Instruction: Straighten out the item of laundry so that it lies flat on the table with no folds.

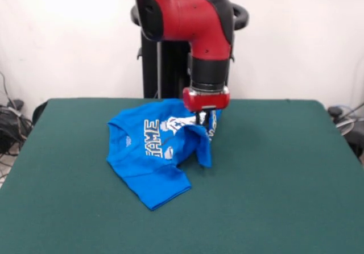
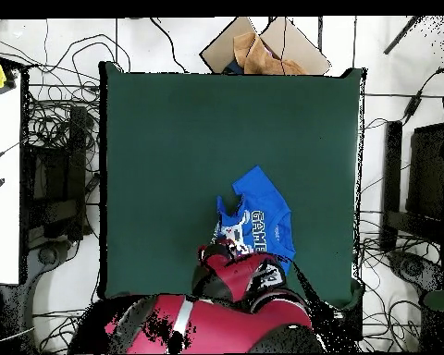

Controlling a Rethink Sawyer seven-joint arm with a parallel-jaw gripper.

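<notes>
My gripper (image 1: 202,117) pinches a raised fold of the blue T-shirt (image 1: 153,157), which lies crumpled near the green table's (image 1: 273,180) far edge. If I pull too hard, I could drag the whole shirt instead of unfolding it, or lose the thin fabric. White print reads "GAME".

I read white letters "GAME" on the blue T-shirt (image 1: 151,154) — partly creased in the front view; no other text is legible to me.

Crumpled blue T-shirt (image 1: 152,157) on green table (image 1: 273,180), one edge raised
</notes>
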